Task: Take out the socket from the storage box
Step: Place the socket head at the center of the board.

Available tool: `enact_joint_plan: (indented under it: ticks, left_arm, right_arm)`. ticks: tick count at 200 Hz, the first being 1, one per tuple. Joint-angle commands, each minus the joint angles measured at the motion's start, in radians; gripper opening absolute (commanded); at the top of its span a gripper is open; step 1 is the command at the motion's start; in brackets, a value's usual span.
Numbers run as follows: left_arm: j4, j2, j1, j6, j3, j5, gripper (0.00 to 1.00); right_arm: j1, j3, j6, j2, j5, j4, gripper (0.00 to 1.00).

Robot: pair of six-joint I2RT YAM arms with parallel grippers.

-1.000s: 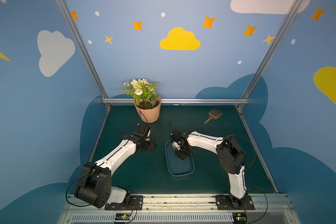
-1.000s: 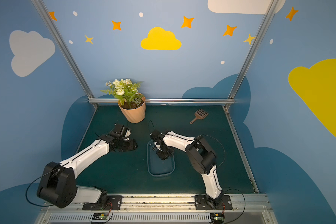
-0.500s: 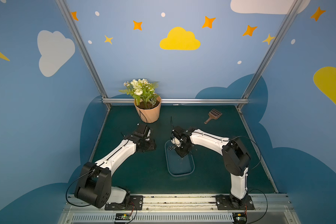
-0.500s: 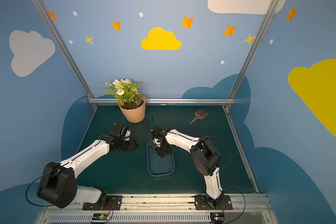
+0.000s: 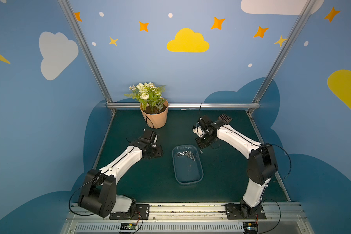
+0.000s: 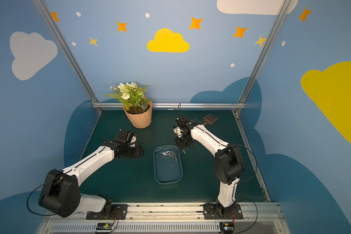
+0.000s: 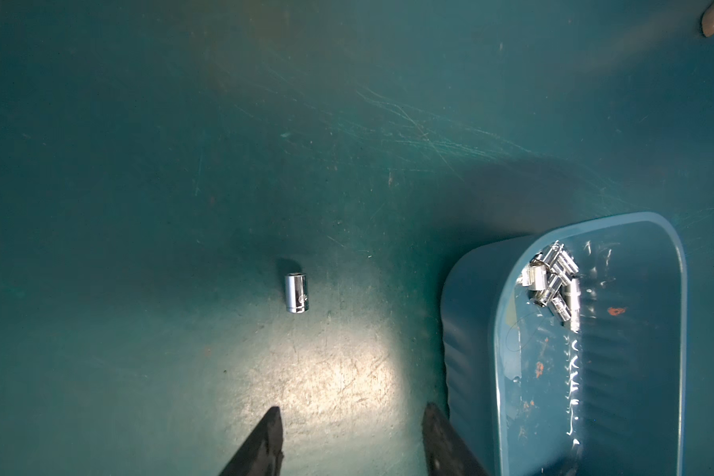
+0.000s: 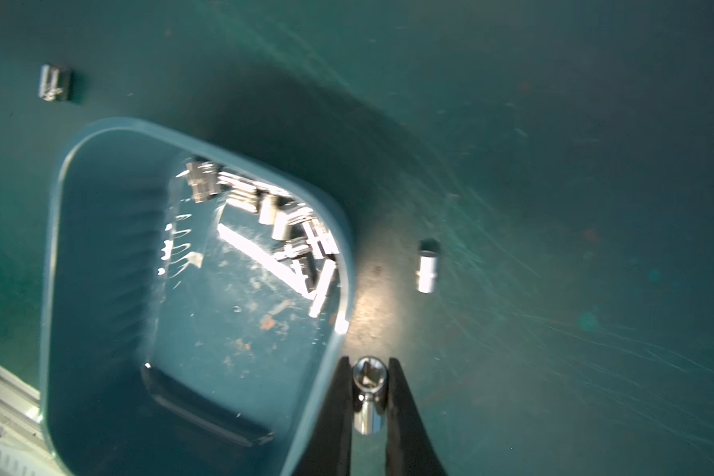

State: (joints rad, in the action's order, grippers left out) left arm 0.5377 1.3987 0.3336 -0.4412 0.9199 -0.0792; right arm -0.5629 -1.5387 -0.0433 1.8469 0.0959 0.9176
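Note:
The storage box [image 5: 201,174] [image 6: 180,176] is a bluish translucent tub at mid-table, with several chrome sockets [image 5: 185,155] [image 8: 289,222] piled at its far end. My right gripper [image 8: 369,371] [image 5: 204,143] is shut on one chrome socket [image 8: 369,377], just outside the box's far right corner and above the mat. A loose socket [image 5: 201,151] [image 8: 427,268] lies on the mat beside that corner. My left gripper [image 7: 352,412] [image 5: 155,153] is open and empty, left of the box [image 7: 683,288], with another loose socket [image 7: 297,293] on the mat ahead of it.
A peach flowerpot [image 5: 154,118] with white flowers stands at the back left. A brown slotted scoop [image 5: 224,118] lies at the back right, behind the right arm. A metal rail [image 5: 170,208] runs along the front edge, and blue walls close in three sides.
My right gripper has risen out of the box and moved back and to the right, carrying a socket. The left arm has not moved.

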Motion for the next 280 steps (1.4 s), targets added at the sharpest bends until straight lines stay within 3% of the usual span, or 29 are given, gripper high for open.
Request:
enact_joint_plan:
  ticks: [1,168,280]
  left_arm:
    - [0.015,-0.009,-0.005,0.012,0.014,-0.011,0.56]
    - [0.015,-0.007,-0.004,0.007,0.006,-0.014,0.56]
    - [0.015,-0.005,-0.004,0.006,0.007,-0.016,0.56]
  right_arm:
    - [0.032,0.015,0.019,0.038,-0.017,0.029,0.09]
    - [0.093,0.008,0.017,0.277,-0.083,-0.013,0.09]
    - [0.095,0.006,0.012,0.28,-0.075,-0.017,0.21]
